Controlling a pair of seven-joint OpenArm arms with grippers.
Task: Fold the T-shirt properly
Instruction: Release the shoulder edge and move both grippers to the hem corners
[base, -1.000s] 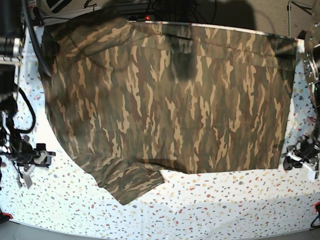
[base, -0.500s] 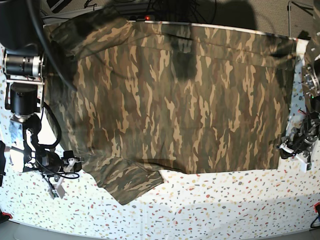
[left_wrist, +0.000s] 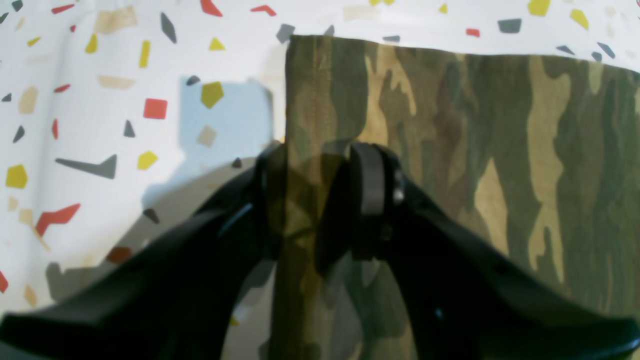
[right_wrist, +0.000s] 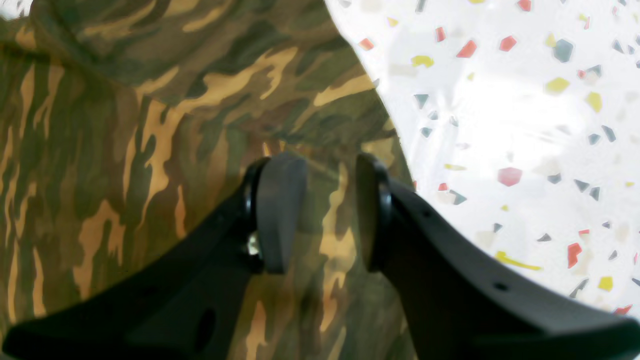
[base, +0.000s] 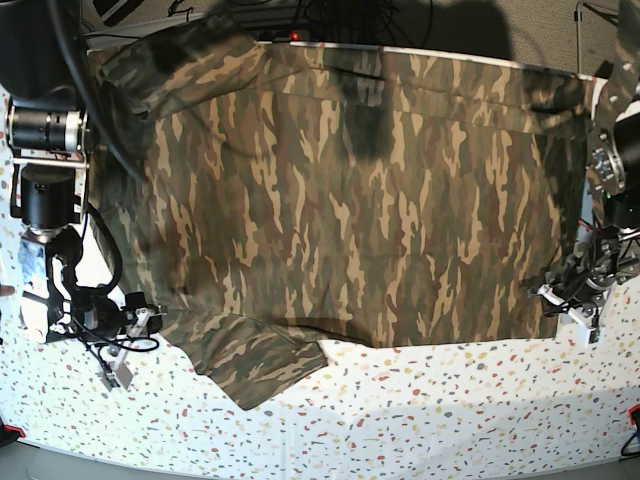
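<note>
2 arms work opposite ends of the T-shirt (base: 350, 190), which lies spread flat over most of the tabletop (base: 420, 400), its top edge along the far edge and 1 sleeve angled toward the near-left corner.

Left wrist view: the left gripper (left_wrist: 320, 200) straddles the shirt's straight edge close to a corner of the cloth, 1 finger (left_wrist: 367, 200) on top of the fabric and the other beside or under the edge. A gap shows between them, so I cannot tell if the cloth is pinched yet.

Right wrist view: the right gripper (right_wrist: 320, 210) sits spread over the curved cloth edge, fabric showing between both pads, not clamped.

Base view: both grippers sit at the shirt's near corners, probably so the near side can be lifted evenly for a fold.
</note>
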